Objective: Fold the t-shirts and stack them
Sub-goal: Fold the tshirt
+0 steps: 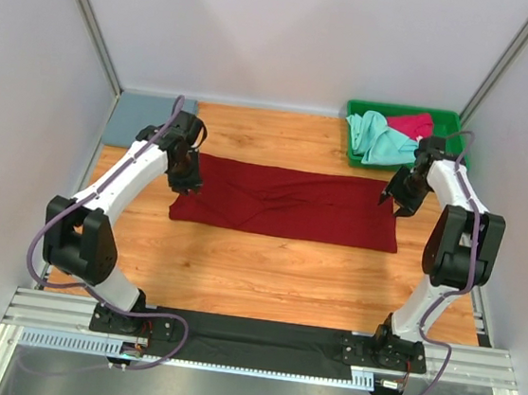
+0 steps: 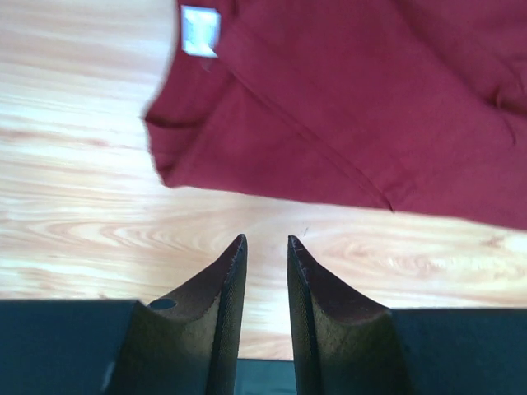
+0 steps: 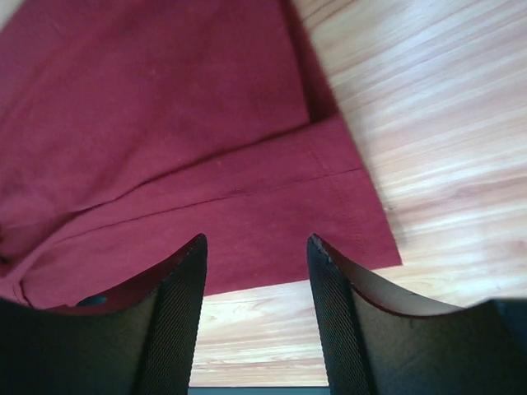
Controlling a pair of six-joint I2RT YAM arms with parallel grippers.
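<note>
We are folding the dark red t-shirt (image 1: 287, 203) mid-tabletop; left gripper (image 2: 265, 239) and right gripper (image 3: 257, 239) are hovering unclenched and empty, needing fresh edge grips.

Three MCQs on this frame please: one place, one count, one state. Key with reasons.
1. Where on the table is the green tray? A far right corner B far left corner C near edge, centre
2. How many shirts lie in the tray? A none B two C four
3. At the dark red t-shirt ends, the left gripper and right gripper are: A both shut on it B both open, empty C left open, right shut
Key: 1 A, the top view shows it far right; 2 B, a mint shirt and a pinkish-red shirt lie in it; 3 B, both wrist views show parted jaws with nothing between.
</note>
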